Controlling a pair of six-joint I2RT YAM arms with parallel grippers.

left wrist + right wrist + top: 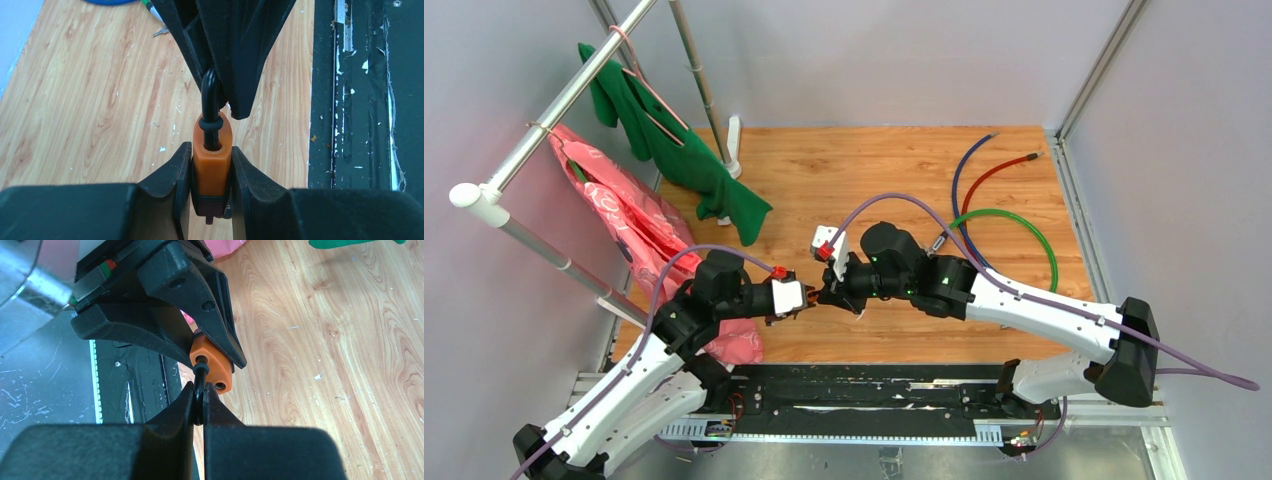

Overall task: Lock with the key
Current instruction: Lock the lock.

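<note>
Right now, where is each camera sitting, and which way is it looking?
Top external: above, behind the arms, looking down at the wooden table; both arms show.
Left wrist: looking along the left gripper clamping the orange padlock.
Right wrist: looking along the right gripper pinching the shackle.
Both wrist views share padlock and shackle.
</note>
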